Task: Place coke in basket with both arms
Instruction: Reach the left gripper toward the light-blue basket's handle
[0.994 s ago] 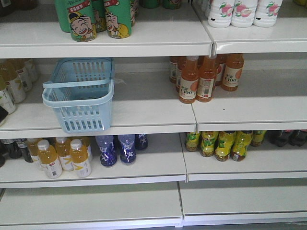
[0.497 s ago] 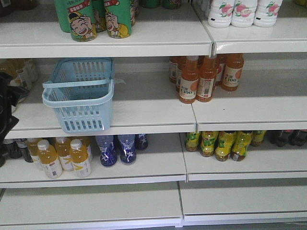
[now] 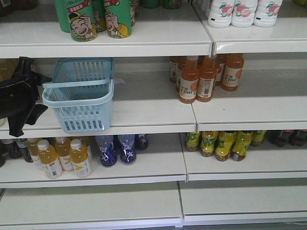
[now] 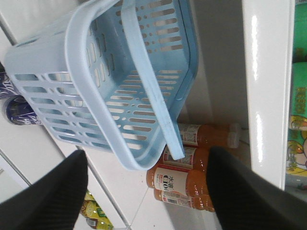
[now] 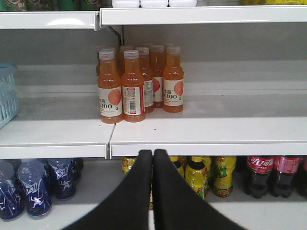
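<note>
The light blue basket [image 3: 79, 93] stands on the middle shelf, left of centre, its handles folded across its rim. My left gripper [image 3: 29, 93] hovers just left of it, open with nothing between its fingers. In the left wrist view the basket [image 4: 110, 86] fills the frame ahead of the spread fingers [image 4: 48, 196]. The coke [image 5: 259, 173] bottles, red-labelled with dark drink, stand on the lower shelf at the far right, also seen as dark bottles of coke [image 3: 288, 138] in the front view. My right gripper [image 5: 153, 154] is shut and empty, level with the middle shelf's front edge.
Orange-drink bottles [image 3: 204, 76] cluster on the middle shelf right of the basket. Yellow-green bottles [image 3: 223, 143] stand beside the coke. Blue bottles [image 3: 117, 148] and yellow juice bottles [image 3: 62, 155] sit below the basket. Green cans [image 3: 96, 19] and white bottles [image 3: 242, 12] stand on the top shelf.
My left gripper has come in from the left edge of the front view and moved right, ending beside the basket's left side. Basket and bottles have not moved.
</note>
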Controlling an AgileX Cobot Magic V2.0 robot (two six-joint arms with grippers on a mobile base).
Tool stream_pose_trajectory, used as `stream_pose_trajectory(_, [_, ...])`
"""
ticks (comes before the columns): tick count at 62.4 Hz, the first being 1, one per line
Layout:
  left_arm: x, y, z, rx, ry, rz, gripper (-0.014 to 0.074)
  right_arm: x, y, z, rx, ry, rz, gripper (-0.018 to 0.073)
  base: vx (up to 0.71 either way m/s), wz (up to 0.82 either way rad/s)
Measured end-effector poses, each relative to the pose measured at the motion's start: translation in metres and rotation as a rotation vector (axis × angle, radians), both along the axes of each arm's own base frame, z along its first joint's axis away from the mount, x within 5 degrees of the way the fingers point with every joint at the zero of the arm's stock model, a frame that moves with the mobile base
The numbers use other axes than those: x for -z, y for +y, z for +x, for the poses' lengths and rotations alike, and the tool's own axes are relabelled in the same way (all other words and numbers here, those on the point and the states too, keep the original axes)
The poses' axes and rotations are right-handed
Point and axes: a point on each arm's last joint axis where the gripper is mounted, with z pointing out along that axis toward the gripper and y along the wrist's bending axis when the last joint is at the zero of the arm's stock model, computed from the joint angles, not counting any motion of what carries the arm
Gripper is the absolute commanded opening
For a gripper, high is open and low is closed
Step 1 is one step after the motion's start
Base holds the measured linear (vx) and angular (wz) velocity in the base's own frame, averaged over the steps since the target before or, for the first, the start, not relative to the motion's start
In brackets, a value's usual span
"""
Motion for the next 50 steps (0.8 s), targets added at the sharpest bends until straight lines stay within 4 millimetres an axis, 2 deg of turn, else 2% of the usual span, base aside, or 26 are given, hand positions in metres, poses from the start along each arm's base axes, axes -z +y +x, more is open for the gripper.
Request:
stream_pose_trajectory(24, [0.001,-0.004,0.047,-0.003,-0.015,-0.055,0.0505,0.0,0.0,0.0,0.0,0.0,0.0,-0.001,0.0,0.0])
stream_pose_trajectory(50, [0.018,-0.006,0.063,-0.02,0.025,-0.097,0.0505,0.0,0.0,0.0,0.0,0.0,0.0,-0.001,0.0,0.0])
